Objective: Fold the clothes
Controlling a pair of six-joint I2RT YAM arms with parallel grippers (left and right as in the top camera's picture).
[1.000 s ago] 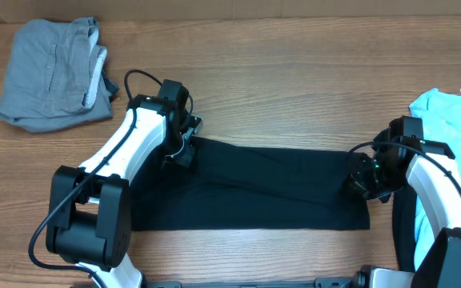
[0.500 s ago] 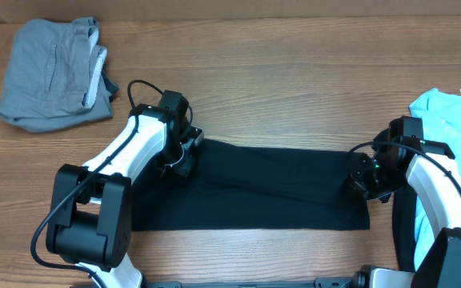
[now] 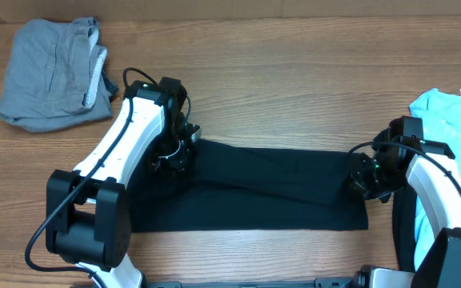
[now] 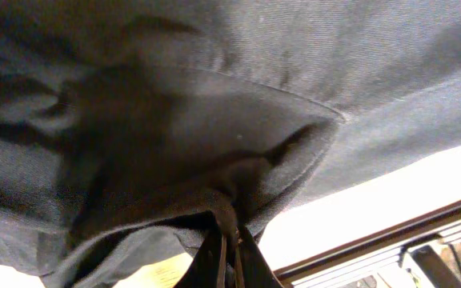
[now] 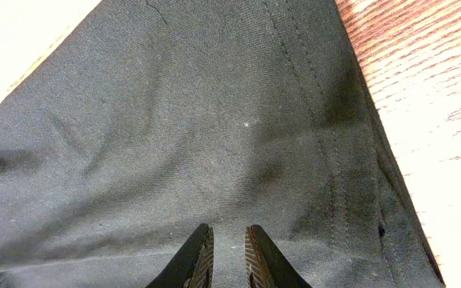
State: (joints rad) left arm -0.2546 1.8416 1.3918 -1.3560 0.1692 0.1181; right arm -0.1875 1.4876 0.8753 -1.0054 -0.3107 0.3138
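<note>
**A:** Where is the garment being folded?

**B:** A plain black soft-fabric T-shirt [image 3: 270, 188] lies as a long flat band on the brown wooden table [image 3: 294, 80], running left to right just below the centre. A crumpled grey fabric garment [image 3: 50, 72] sits at ten o'clock and a light blue fabric garment [image 3: 454, 120] at three.

**A:** And the grippers?

**B:** The left gripper [image 3: 176, 156] is clenched on a bunched pinch of black cloth at the band's ten o'clock corner. The right gripper [image 3: 364, 178] sits at the band's three o'clock end, its fingers nearly together. I cannot tell whether it has caught any cloth.

**A:** How will it handle?

**B:** Probably light, limp and not fragile, sagging and creasing wherever it is unsupported. The corners and the stitched hem [image 5: 330, 160] look like the best places to grip.
</note>
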